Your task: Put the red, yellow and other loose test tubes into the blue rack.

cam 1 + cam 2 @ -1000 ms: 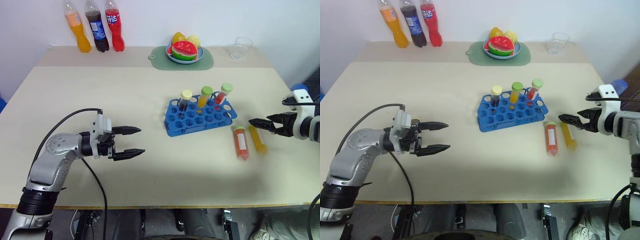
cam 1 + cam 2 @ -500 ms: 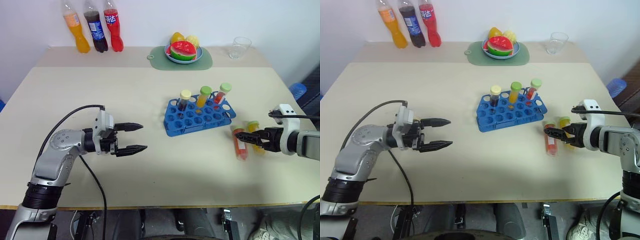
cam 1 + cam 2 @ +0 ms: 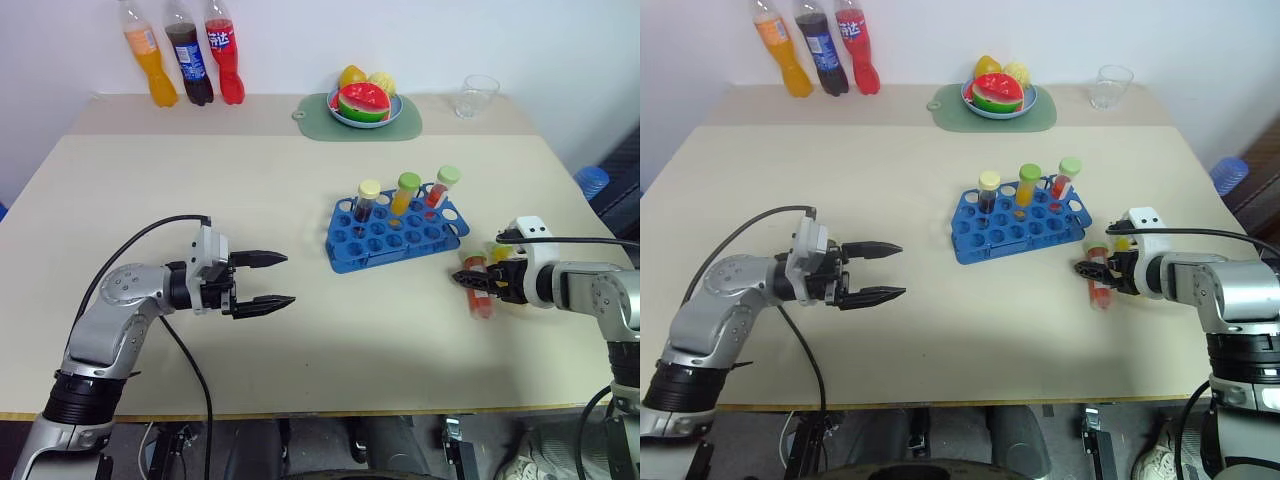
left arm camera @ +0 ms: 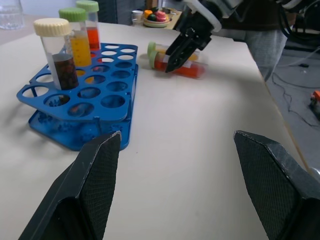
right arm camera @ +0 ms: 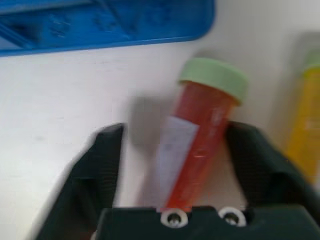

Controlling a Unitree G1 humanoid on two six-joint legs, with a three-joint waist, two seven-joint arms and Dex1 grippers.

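Observation:
The blue rack (image 3: 350, 262) stands right of the table's middle with three capped tubes upright in its back row. A red test tube (image 3: 479, 292) with a light-green cap lies on the table just right of the rack. A yellow test tube (image 5: 305, 125) lies beside it, mostly hidden by my right hand in the eye views. My right gripper (image 3: 466, 279) is low over the red tube, with one finger on each side of it. The jaws are still wide, and a gap shows beside one finger. My left gripper (image 3: 288, 279) hovers open and empty left of the rack, pointing toward it.
Three soda bottles (image 3: 185, 55) stand at the back left. A green mat with a fruit bowl (image 3: 362, 103) and a clear glass (image 3: 477, 95) sit along the back. The table's right edge is close behind my right hand.
My right gripper has come down and moved left, from beside the yellow tube to astride the red one. The left arm has stayed still.

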